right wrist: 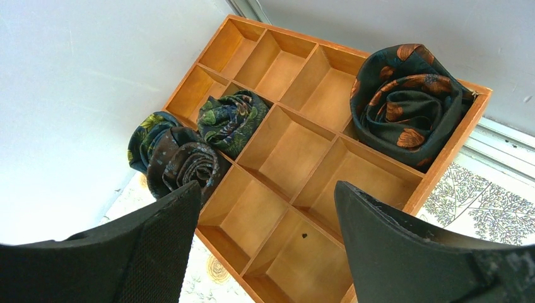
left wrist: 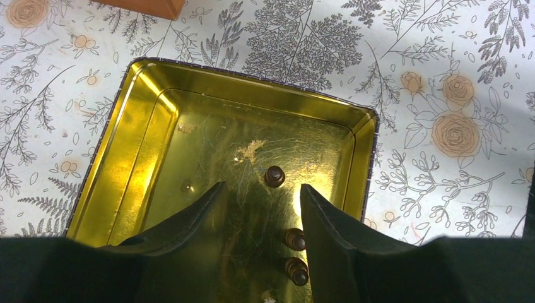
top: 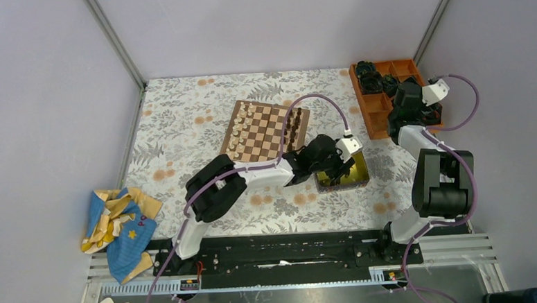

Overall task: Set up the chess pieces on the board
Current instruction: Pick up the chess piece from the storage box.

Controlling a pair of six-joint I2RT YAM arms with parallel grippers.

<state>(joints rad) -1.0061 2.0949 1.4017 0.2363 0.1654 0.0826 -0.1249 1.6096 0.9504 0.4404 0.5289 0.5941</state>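
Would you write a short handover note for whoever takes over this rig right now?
Left gripper: open, over the yellow tin, nothing gripped yet.
Right gripper: open, empty, above the orange tray.
Done: pale chessmen and dark chessmen line opposite edges of the board.
Left to do: three dark pieces in the tin go onto the board.

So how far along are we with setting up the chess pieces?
Looks mostly done: cream pieces and dark pieces line opposite edges of the board. In hand: the left end effector hangs over the yellow tin, jaws apart, gripping nothing. Left: three dark chessmen in that tin, all between the jaws. The right end effector hovers open over the wooden tray.
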